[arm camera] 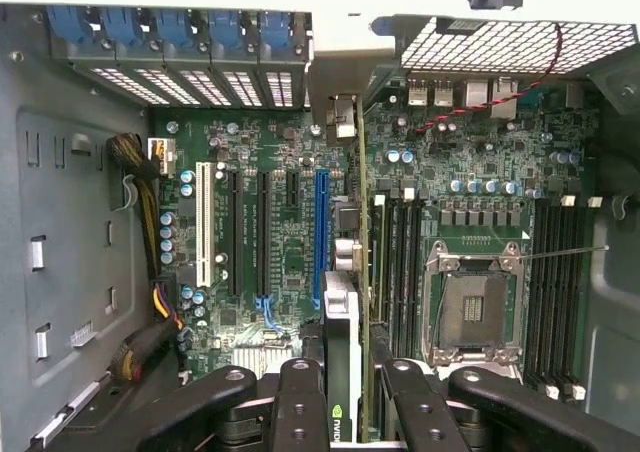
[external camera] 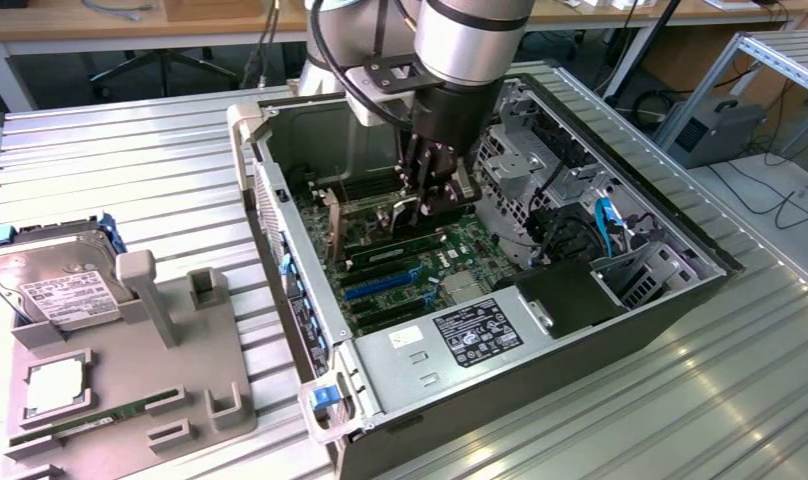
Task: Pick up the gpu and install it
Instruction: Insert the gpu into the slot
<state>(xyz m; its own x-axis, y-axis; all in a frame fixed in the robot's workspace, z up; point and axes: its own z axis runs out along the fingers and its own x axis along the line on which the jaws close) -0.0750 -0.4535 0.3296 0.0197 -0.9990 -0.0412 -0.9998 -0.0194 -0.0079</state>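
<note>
– The gpu (arm camera: 340, 317) is hanging edge-on in the gripper (arm camera: 345, 397), isn't it?

– Yes, the fingers are pinching it from both faces. It's hovering inside the open case (external camera: 644, 178), over the motherboard (arm camera: 260, 182), just beside the long blue slot (arm camera: 320, 227). I can't tell whether its edge is touching anything.

– How is it looking?

– Thin and flat: a black face with a green logo near the fingers, and a silver bracket (arm camera: 341, 120) reaching toward the rear openings with the blue clips (arm camera: 160, 27), on the exterior view's left side of the case.

– And doing this step well?

– I'm thinking it means holding the card upright, lining its edge along the whole slot, tucking the bracket against the rear wall, and pressing down evenly rather than tilting.
</note>
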